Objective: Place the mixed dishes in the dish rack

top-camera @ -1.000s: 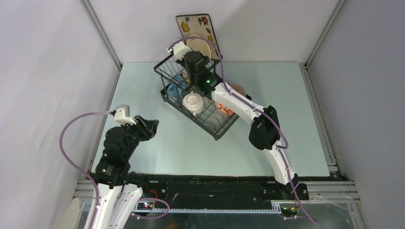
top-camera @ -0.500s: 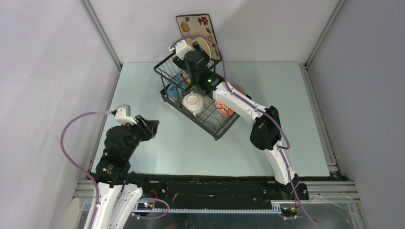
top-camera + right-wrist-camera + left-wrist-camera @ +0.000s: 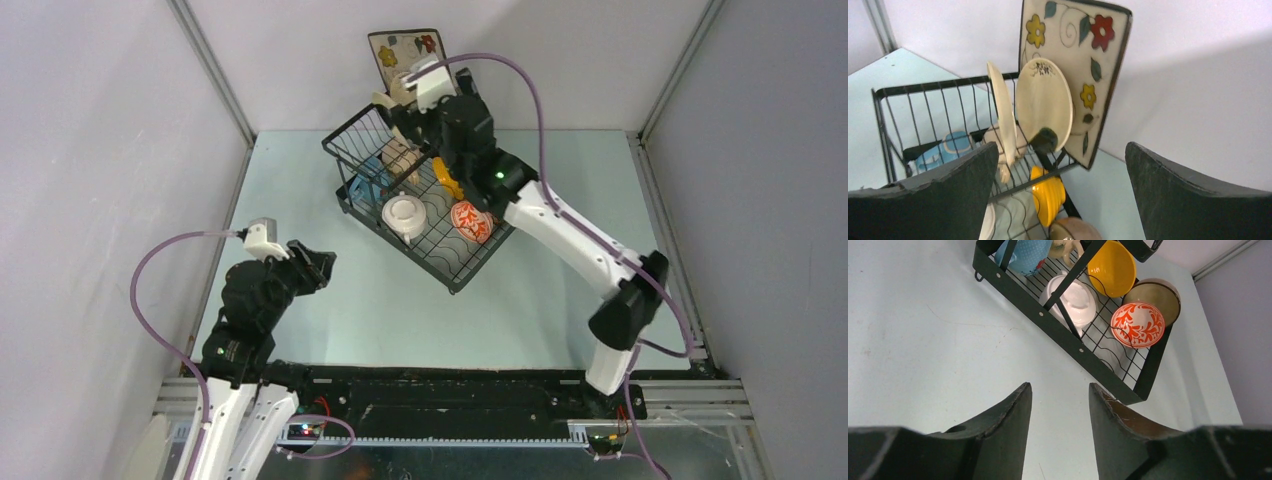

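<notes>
right end effector (image 3: 1060, 145): now wide apart, off plate (image 3: 1043, 102) in rack (image 3: 1058, 334) | left end effector (image 3: 1059, 387): half apart, empty | load looks nearly done

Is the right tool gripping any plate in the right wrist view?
No, the right tool stands wide open with nothing between its fingers, and the square plate stands free beyond them.
</notes>
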`<state>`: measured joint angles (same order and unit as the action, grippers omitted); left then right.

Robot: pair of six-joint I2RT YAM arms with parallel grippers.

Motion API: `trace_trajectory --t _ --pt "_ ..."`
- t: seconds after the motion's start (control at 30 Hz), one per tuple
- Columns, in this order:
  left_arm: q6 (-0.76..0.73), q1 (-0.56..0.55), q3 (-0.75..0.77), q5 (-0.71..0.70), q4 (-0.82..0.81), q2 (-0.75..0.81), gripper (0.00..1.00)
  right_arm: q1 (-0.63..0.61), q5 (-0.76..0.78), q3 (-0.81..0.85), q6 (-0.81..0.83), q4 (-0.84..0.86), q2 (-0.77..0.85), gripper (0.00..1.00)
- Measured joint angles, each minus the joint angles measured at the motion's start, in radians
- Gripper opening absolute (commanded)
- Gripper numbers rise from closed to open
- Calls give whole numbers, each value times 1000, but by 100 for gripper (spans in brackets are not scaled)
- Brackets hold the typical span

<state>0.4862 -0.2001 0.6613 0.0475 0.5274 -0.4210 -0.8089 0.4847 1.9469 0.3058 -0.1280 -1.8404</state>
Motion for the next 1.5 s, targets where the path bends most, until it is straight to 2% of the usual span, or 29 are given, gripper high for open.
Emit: trace_trajectory --t 0.17,0.3,0.37,0.47,0.53,0.7,0.9,1.03,1.13,1.3,1.43,1.5 --pt "-14 0 0 2 2 -7 61 31 -38 -240 -66 35 202 100" --pt "-26 0 -3 19 0 -8 71 112 -100 -475 -144 62 381 100" --pt "-37 0 -13 42 -10 -8 78 171 -142 -616 -183 87 478 100" --pt "-49 0 -55 96 -47 6 94 263 -180 -801 -246 121 594 100" --pt "-50 0 -89 131 -62 22 99 315 -196 -909 -284 145 650 100" --pt "-50 0 -126 161 -93 49 100 430 -217 -1204 -380 231 781 99" --pt "-39 0 -126 154 -104 43 100 522 -165 -1577 -380 498 925 100" --pt "-21 0 -134 155 -114 30 100 568 -159 -1727 -335 635 915 100" --pt "-12 -1 -142 154 -114 23 100 616 -150 -1761 -321 767 826 99" --pt "-6 -12 -142 141 -115 20 100 721 -201 -1768 -329 1020 539 98" --pt "-3 -16 -143 138 -116 20 100 787 -278 -1764 -352 1036 479 96" --pt "3 -16 -142 134 -116 20 100 796 -310 -1751 -359 1044 479 98"
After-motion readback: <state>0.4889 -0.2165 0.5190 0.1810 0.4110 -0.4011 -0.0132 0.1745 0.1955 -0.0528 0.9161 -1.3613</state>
